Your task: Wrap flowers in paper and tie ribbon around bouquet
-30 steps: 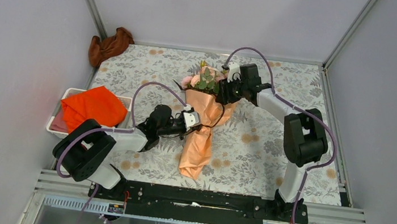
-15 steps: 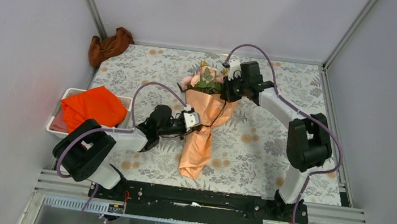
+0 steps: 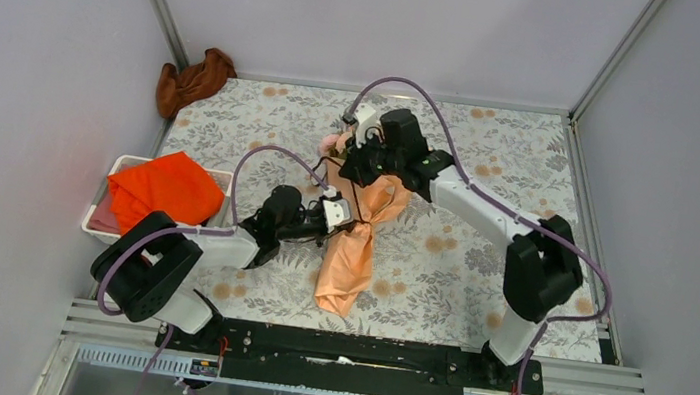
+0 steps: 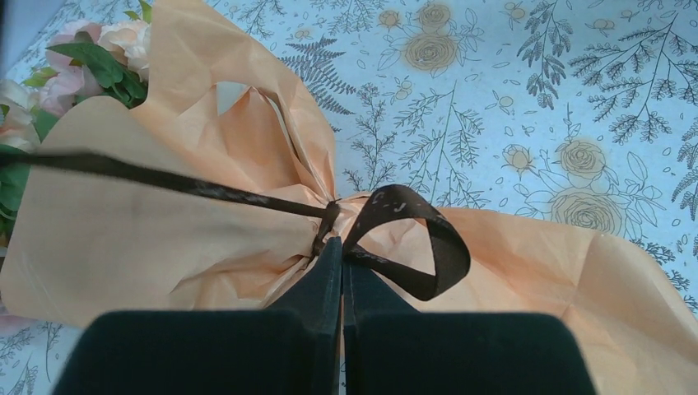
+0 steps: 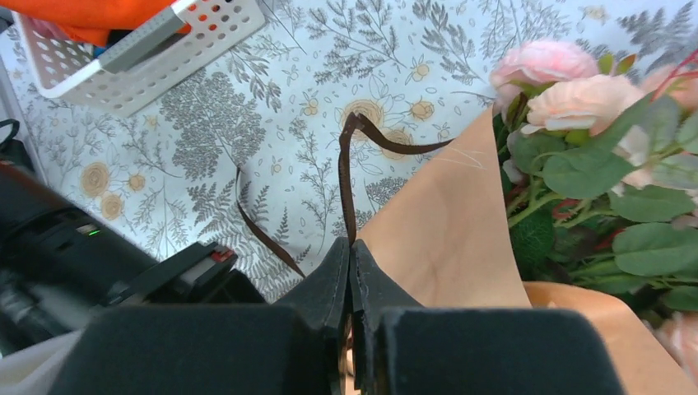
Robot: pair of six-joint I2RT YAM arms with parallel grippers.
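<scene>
My left end effector (image 4: 342,247) is pinched shut on the ribbon (image 4: 206,191), right at the knot cinching the waist of the bouquet (image 3: 350,248). A brown loop stands out beside the knot against the creased paper (image 4: 148,247). My right end effector (image 5: 352,247) is clamped on another strand of the ribbon over the bouquet's wide top edge, close beside the flowers (image 5: 576,103). The bouquet lies flat on the bench (image 3: 479,264), blooms at its far end and its paper tail toward my bases.
</scene>
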